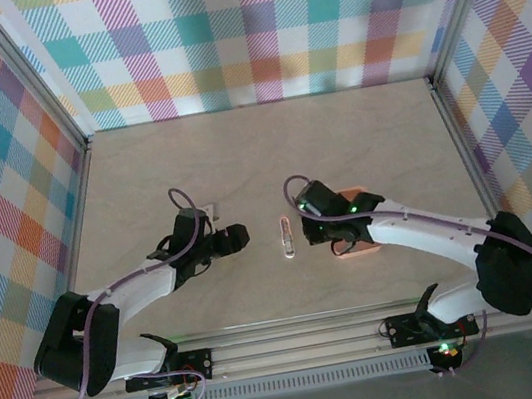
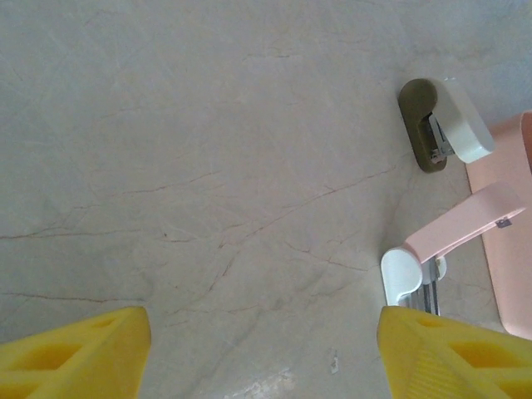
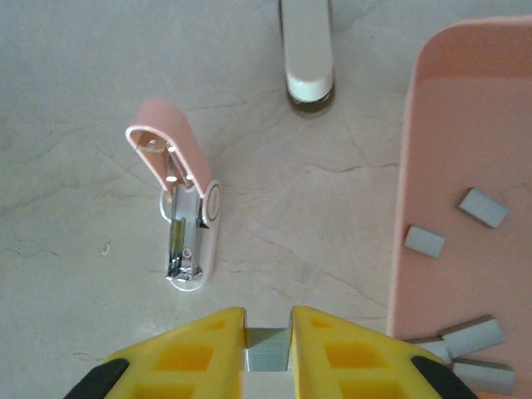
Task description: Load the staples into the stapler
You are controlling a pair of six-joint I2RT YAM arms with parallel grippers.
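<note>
The pink stapler (image 3: 189, 218) lies open on the table, its lid (image 3: 166, 143) tipped up and its metal channel bare. My right gripper (image 3: 268, 329) hovers just short of it, shut on a small grey block of staples (image 3: 268, 351). Several more staples (image 3: 482, 208) lie in the salmon tray (image 3: 432, 141) to the right. In the top view the stapler (image 1: 286, 238) sits between the two arms. My left gripper (image 1: 238, 236) is just left of it, open, with bare table between its yellow fingers (image 2: 83, 357). The stapler (image 2: 453, 237) is beside the right finger.
A small grey-white oblong piece (image 3: 307, 50) lies beyond the stapler, also seen in the left wrist view (image 2: 457, 125). Plaid walls (image 1: 249, 30) and metal rails enclose the marble table (image 1: 268, 148), whose far half is open.
</note>
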